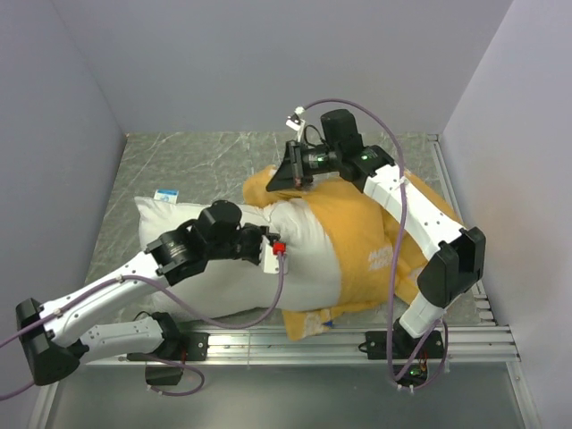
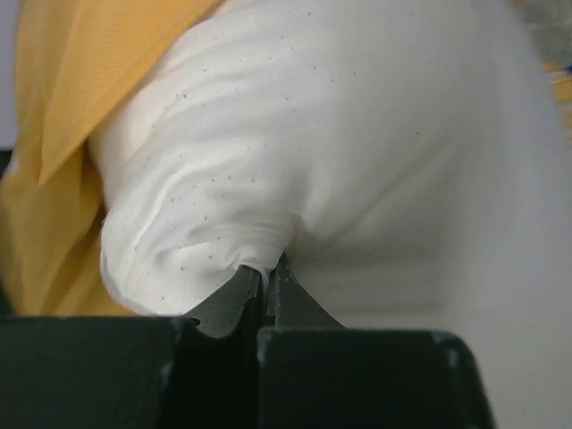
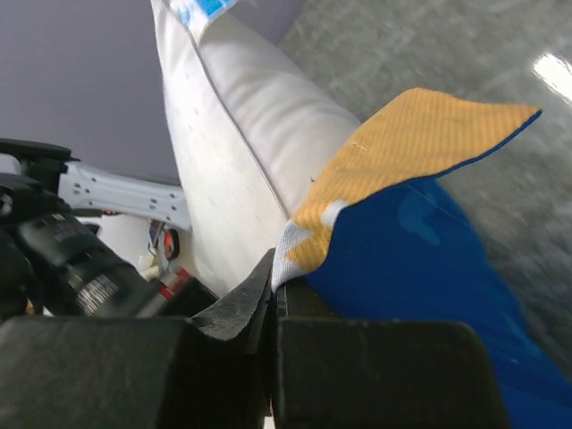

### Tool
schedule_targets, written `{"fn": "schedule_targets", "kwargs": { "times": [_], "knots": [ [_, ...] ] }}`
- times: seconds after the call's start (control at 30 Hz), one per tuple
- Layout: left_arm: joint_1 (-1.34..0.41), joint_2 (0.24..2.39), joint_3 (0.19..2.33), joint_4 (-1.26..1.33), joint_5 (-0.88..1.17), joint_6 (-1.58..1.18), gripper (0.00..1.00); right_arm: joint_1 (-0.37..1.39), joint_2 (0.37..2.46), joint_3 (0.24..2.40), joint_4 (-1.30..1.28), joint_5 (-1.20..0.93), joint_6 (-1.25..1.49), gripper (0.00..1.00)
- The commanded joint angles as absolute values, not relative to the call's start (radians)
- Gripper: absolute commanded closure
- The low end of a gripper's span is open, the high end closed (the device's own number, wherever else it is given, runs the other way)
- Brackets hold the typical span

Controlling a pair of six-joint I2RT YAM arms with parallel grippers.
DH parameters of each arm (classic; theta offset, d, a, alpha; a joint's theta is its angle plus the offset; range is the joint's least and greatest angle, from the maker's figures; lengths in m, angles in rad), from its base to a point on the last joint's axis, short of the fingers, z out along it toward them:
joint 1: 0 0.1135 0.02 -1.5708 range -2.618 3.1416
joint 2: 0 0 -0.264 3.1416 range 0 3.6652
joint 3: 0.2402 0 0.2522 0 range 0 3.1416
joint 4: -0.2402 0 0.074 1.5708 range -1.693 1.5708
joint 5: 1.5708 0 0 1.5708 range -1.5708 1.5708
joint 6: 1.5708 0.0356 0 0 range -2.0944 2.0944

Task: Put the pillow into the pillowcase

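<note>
The white pillow lies across the table, its right part inside the orange-yellow pillowcase. My left gripper is at the pillow's middle, by the case's mouth. In the left wrist view it is shut on a pinch of white pillow fabric, with the pillowcase draped to the left. My right gripper hangs over the far edge of the case. The right wrist view shows it shut on the pillowcase rim, orange outside and blue inside, beside the pillow.
The grey marbled table is walled in on the left, back and right. A metal rail runs along the near edge. A small blue label sits at the pillow's far left corner. My left arm shows close by in the right wrist view.
</note>
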State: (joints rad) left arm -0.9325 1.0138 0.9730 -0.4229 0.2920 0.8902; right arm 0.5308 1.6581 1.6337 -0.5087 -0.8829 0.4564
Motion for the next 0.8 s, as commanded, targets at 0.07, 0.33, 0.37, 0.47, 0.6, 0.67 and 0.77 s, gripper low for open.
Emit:
{"fn": "schedule_targets", "kwargs": {
  "times": [0.07,0.33,0.37,0.47,0.6,0.67,0.77],
  "knots": [
    [-0.92,1.121,1.118,-0.195,0.412,0.822,1.0,0.686,1.666,1.723,-0.12,-0.775,0.811,1.0],
    [-0.806,1.121,1.026,-0.172,0.517,0.782,1.0,0.681,1.716,1.582,-0.072,-0.706,0.937,1.0],
    [-0.789,1.121,1.016,-0.175,0.529,0.753,1.0,0.678,1.721,1.568,-0.078,-0.665,0.921,1.0],
    [-0.692,1.134,0.989,-0.176,0.575,0.666,1.0,0.647,1.779,1.62,-0.174,-0.623,0.807,0.73],
    [-0.47,1.199,0.997,-0.238,0.676,0.609,1.0,0.572,1.819,1.836,-0.368,-0.519,0.541,0.13],
    [-0.421,1.232,0.991,-0.247,0.704,0.626,1.0,0.513,1.787,1.85,-0.425,-0.461,0.471,0.12],
    [-0.379,1.273,0.962,-0.213,0.712,0.643,1.0,0.494,1.636,1.78,-0.442,-0.267,0.287,0.14]
  ]
}}
